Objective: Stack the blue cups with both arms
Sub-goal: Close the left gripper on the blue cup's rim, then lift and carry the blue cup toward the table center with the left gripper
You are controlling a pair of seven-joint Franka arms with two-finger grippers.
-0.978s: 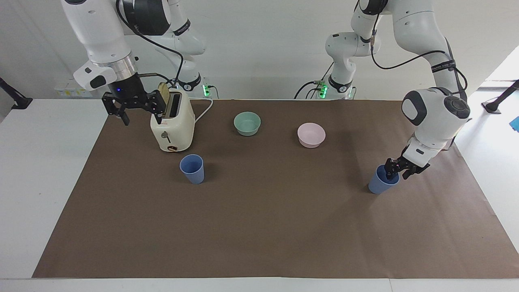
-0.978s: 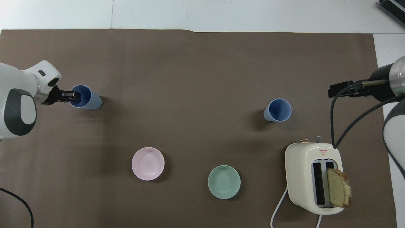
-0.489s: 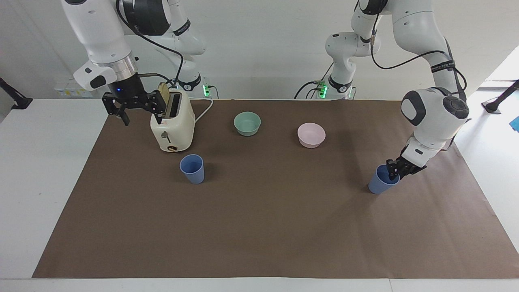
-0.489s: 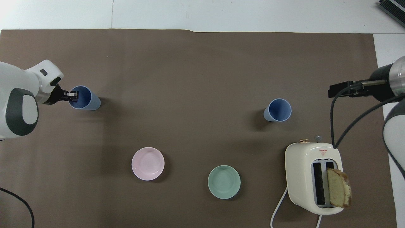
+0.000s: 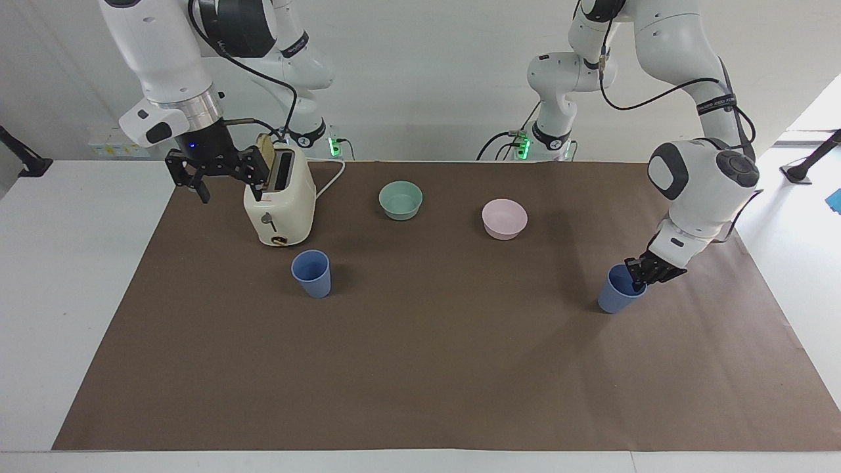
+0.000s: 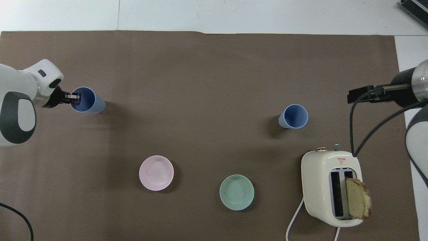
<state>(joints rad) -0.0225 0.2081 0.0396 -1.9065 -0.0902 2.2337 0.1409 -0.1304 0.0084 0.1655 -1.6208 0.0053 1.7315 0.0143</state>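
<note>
Surface (image 5: 420, 368): brown paper sheet over a white table; everything stands on it.
Right arm: waits; right gripper (image 5: 217, 172) hangs beside the toaster at the right arm's end, jaws spread wide, holding nothing.
Left arm: bent low at the left arm's end; left gripper (image 5: 642, 270) sits on the rim of a blue cup (image 5: 617, 291), jaws clenched on the rim wall, one finger inside and one outside as far as the overhead view shows.
Toaster (image 5: 279, 197): cream, a slice of bread (image 6: 357, 198) standing up out of one slot.
Bowls: green bowl (image 5: 401, 200) and pink bowl (image 5: 504, 219), both nearer the robots than the cups, between the two arms' ends.
Held cup: tilted, base apparently just off or barely on the paper; cannot tell which.
Second blue cup (image 5: 311, 273): upright, free, just in front of the toaster, well apart from the held one.
Risk: a one-wall pinch on a tapered cup may swing or slip in transit; arriving tilted, it could knock the standing cup over instead of nesting.
Risk: the toaster stands close to the target cup, so the arm could clip it.
Writing: a small red triangle mark on the toaster top (image 6: 341, 161); not readable.
</note>
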